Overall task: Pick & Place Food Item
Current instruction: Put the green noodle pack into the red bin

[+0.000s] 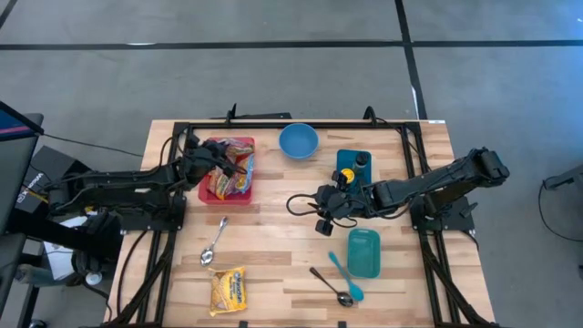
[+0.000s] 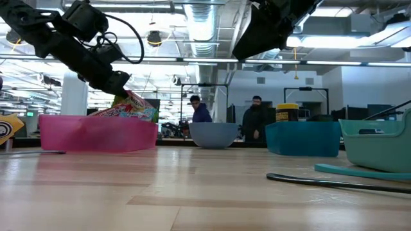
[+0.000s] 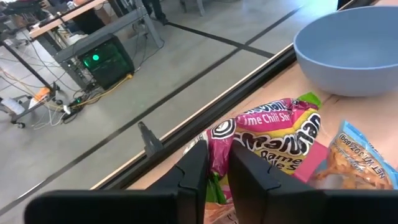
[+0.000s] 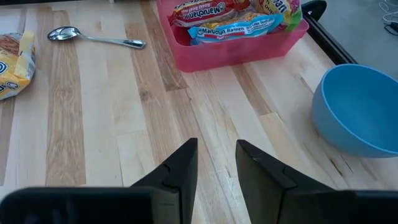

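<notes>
The left gripper (image 1: 221, 165) is clamped on a pink Maruchan ramen packet (image 3: 273, 140), its two dark fingers (image 3: 193, 171) pinching the packet's edge from either side. Gripper and packet sit over the pink bin (image 1: 208, 189), and in the low view the packet (image 2: 131, 106) pokes up tilted above the bin's rim (image 2: 96, 131). Beneath the gripper the bin holds more packets, among them a blue Maruchan Ramen packet (image 4: 236, 30) lying just beside the held one. Past the bin, near the table's far edge, stands a blue bowl (image 1: 298, 141); nothing lies between it and the gripper. On the gripper's near side a metal spoon (image 1: 214, 241) lies on the wood, and beyond that a yellow ramen packet (image 1: 227, 291) rests at the table's front edge.

The right gripper (image 1: 325, 208) hovers above bare wood near the table's middle, well apart from the bin, with its fingers (image 4: 180, 168) spread and nothing between them. Beside it are a teal tray (image 1: 347, 160) carrying a dark bottle with a yellow cap (image 1: 362, 163), a teal container (image 1: 363, 252), and a teal spoon (image 1: 344, 278) lying beside a dark one (image 1: 330, 286).
</notes>
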Motion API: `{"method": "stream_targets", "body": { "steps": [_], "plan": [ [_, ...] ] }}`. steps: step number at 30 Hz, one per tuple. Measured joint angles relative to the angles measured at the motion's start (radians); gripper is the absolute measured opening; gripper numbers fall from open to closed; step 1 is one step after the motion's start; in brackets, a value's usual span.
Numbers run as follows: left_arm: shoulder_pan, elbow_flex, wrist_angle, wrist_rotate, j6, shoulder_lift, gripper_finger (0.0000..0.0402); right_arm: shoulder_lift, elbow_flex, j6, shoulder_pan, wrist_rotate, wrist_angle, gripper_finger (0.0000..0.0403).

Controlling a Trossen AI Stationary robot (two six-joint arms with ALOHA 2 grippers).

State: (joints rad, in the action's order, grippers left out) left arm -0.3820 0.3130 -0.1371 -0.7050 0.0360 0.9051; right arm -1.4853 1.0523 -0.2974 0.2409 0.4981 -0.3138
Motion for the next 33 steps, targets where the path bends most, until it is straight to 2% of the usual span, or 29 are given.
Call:
{"method": "stream_targets", "body": {
  "steps": [14,26,33],
  "plan": [
    [0.03,0.0,0.003,0.004,0.0,-0.002,0.0095,0.0,0.0,0.0,0.0,0.0,0.0,0.0103],
    [0.048,0.0,0.003,0.007,-0.032,-0.004,0.0186,0.0,0.0,0.0,0.0,0.0,-0.001,0.0103],
    [0.051,-0.001,0.007,0.139,-0.099,-0.047,0.02,0.0,0.0,0.0,0.0,-0.002,-0.001,0.0103]
  ]
}}
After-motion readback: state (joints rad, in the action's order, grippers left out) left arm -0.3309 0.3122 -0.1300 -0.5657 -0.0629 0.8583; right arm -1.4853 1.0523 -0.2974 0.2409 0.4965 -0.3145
